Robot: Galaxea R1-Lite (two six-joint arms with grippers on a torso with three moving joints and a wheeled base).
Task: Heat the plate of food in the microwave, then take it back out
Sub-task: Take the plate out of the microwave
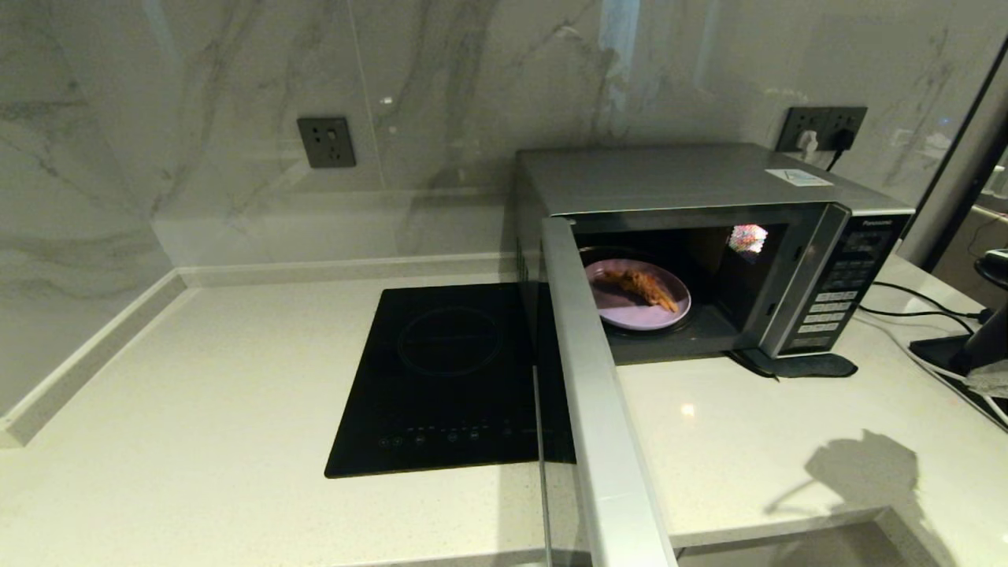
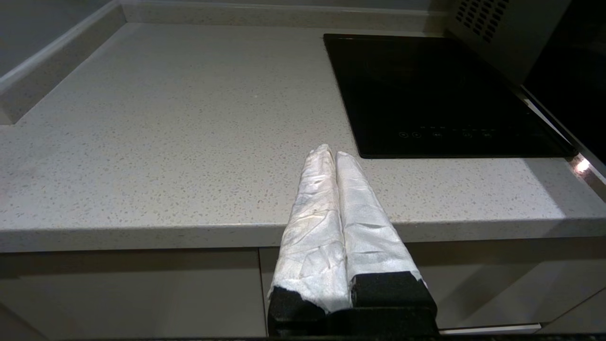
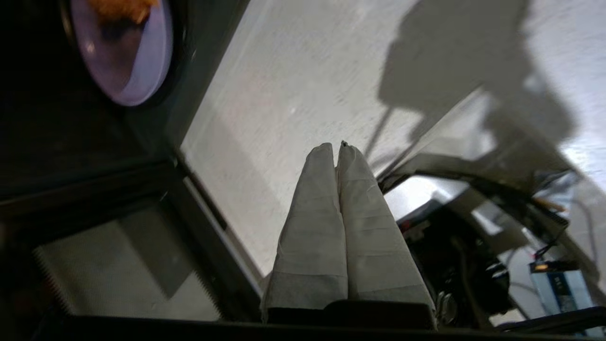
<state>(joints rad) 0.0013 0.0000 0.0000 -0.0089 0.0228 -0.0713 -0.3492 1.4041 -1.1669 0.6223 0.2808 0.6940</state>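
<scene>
While the microwave (image 1: 709,236) stands on the pale countertop (image 1: 197,394) with its door (image 1: 598,409) swung wide toward the camera, the head view shows the plate of food (image 1: 639,295) resting inside the dark cavity, a brown fried piece lying across the lavender surface. To the left of the appliance, partly behind the open door, sits a flat black induction cooktop (image 1: 449,378); the black button panel (image 1: 839,291) is at the oven's right end, cables trail over the counter beyond it, and a grey wall socket (image 1: 326,142) is set in the marble backsplash. Neither arm is clearly seen here, only a shadow on the counter at lower right. In the left wrist view, the left gripper (image 2: 330,154) hangs off the front edge of the counter, its white-wrapped fingers pressed together with nothing between them, the cooktop (image 2: 440,94) ahead. In the right wrist view, the right gripper (image 3: 334,150) is likewise clenched and empty, poised over the bare counter in front of the microwave, well apart from the plate (image 3: 128,57) visible inside the opening.
</scene>
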